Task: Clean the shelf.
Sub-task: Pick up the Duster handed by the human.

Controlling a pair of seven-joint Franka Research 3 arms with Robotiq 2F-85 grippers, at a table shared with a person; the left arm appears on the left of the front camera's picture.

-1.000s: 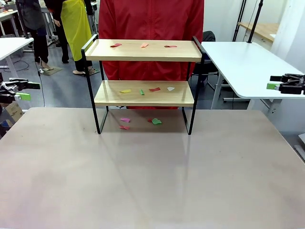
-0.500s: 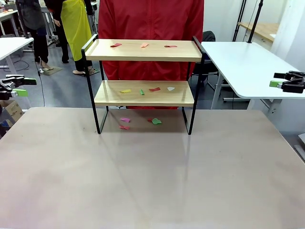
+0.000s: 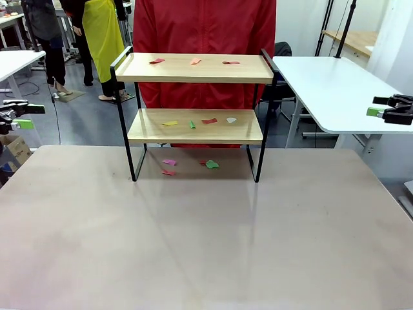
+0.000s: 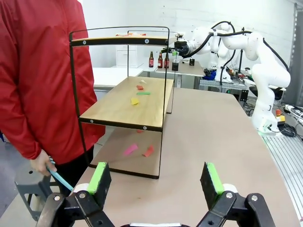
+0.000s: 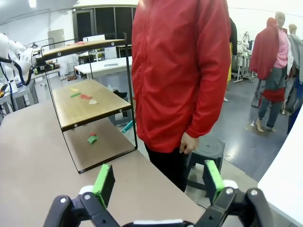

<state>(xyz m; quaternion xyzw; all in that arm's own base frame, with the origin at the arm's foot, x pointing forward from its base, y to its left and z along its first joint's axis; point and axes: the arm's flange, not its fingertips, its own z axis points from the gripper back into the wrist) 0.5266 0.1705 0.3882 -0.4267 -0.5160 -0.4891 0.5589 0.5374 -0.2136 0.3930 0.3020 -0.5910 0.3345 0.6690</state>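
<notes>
Shelving first: the small two-tier shelf of light wooden boards in a thin black metal frame stands upright at the far middle of the wide grey-beige table, its legs on the tabletop. Small bits of coloured paper lie on it: three reddish scraps spaced along the top board, and a row of yellow, green, red and white scraps on the lower board. A few pink and green scraps lie on the table between the legs, under the lower board. Right behind the shelf stands a person in a red jacket, one hand hanging at the side. The left gripper hovers off the table's left edge, well apart from the shelf, its green-padded fingers spread wide with nothing between them. The right gripper hangs off to the right, seen against a white side table, likewise wide and empty.
</notes>
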